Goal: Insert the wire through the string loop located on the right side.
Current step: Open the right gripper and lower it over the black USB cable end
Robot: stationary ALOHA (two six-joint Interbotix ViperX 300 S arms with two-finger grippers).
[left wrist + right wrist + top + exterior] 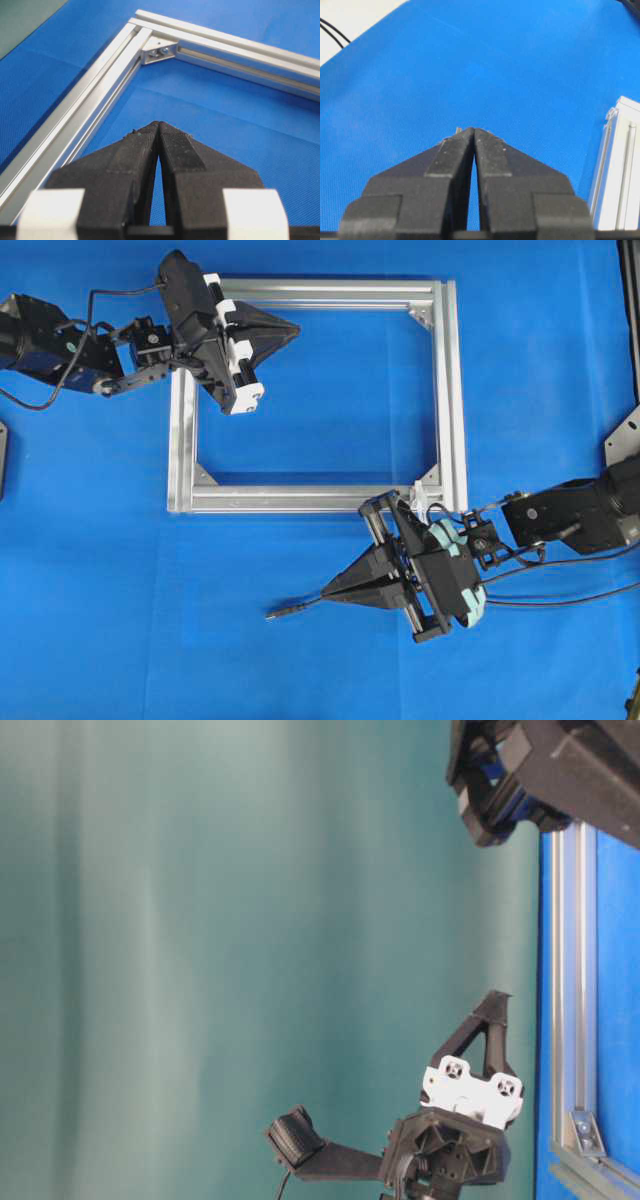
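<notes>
Hovering beside the frame [455, 390], right gripper [325, 592] is shut above wire [290, 608].

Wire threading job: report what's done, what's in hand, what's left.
Done: nothing visible; the wire lies on the blue mat below the frame, not through the string loop. In hand: the right gripper is shut above the wire's plug end, grip unclear. The left gripper is shut, empty. Left: grasping and threading.
</notes>
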